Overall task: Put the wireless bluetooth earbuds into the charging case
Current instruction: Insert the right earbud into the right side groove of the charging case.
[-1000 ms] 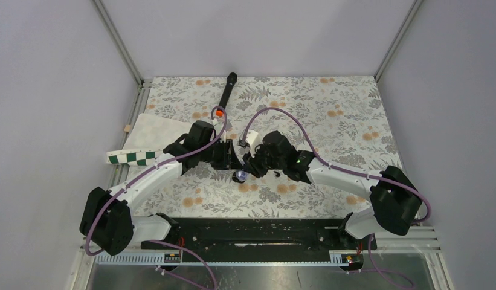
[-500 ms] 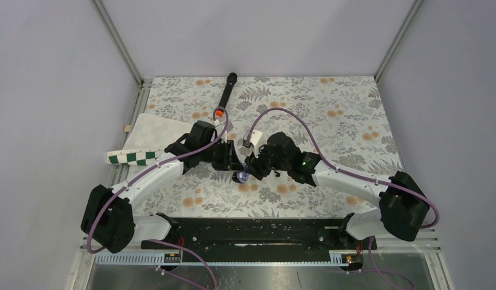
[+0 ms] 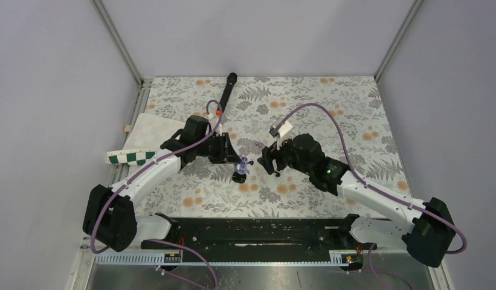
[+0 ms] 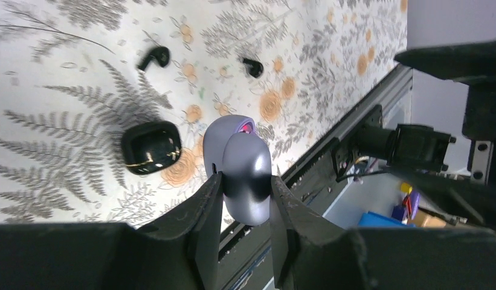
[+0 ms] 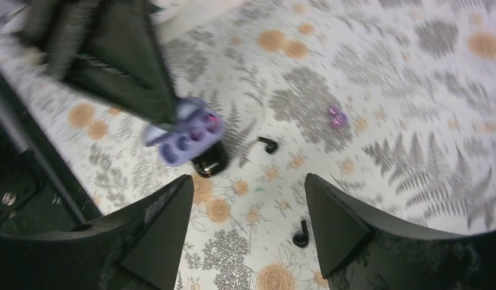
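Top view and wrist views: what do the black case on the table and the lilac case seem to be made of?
Black case: likely hard plastic, glossy, with bright glints. Lilac case: probably plastic too, smooth satin; its sheen is soft and even.

Left arm (image 3: 147, 176) bends in toward the centre, its gripper (image 4: 245, 180) raised and clamped on a lavender case (image 4: 246, 154). Right arm (image 3: 369, 192) stretches high to the left, its gripper (image 5: 246, 181) angled downward, fingers spread wide apart.
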Robot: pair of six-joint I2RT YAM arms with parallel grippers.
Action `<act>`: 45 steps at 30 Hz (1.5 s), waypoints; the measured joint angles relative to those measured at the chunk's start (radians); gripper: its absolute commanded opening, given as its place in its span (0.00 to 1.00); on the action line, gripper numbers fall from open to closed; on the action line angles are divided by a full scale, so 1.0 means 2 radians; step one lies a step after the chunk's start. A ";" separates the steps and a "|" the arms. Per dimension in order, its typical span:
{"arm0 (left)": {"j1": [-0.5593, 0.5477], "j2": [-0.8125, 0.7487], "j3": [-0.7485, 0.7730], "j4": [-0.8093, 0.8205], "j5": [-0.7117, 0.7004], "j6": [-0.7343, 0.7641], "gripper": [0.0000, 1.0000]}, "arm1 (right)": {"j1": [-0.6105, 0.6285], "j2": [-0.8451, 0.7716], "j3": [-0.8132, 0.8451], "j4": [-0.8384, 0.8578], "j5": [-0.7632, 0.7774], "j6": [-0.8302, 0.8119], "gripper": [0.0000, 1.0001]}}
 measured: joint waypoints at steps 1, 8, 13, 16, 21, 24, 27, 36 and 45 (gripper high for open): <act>0.009 0.000 0.001 0.000 0.001 0.000 0.00 | -0.010 0.005 0.002 -0.004 0.005 0.014 0.73; 0.043 -0.029 -0.001 0.002 -0.019 -0.023 0.00 | -0.077 0.193 0.183 -0.159 0.027 0.138 0.65; 0.043 -0.064 -0.005 0.009 -0.030 -0.037 0.00 | -0.078 0.311 0.298 -0.218 0.044 0.182 0.57; 0.043 -0.068 -0.012 0.013 -0.032 -0.042 0.00 | -0.080 0.369 0.339 -0.236 0.050 0.209 0.54; 0.043 -0.070 -0.029 0.011 -0.033 -0.047 0.00 | -0.094 0.438 0.374 -0.255 0.051 0.248 0.48; 0.043 -0.071 -0.032 0.012 -0.033 -0.048 0.00 | -0.103 0.469 0.392 -0.260 0.051 0.269 0.44; 0.043 -0.076 -0.036 0.013 -0.033 -0.049 0.00 | -0.108 0.487 0.405 -0.262 0.052 0.285 0.42; 0.043 -0.083 -0.041 0.014 -0.033 -0.049 0.00 | -0.114 0.507 0.414 -0.259 0.046 0.326 0.40; 0.043 -0.084 -0.044 0.014 -0.033 -0.049 0.00 | -0.115 0.509 0.395 -0.235 0.019 0.346 0.40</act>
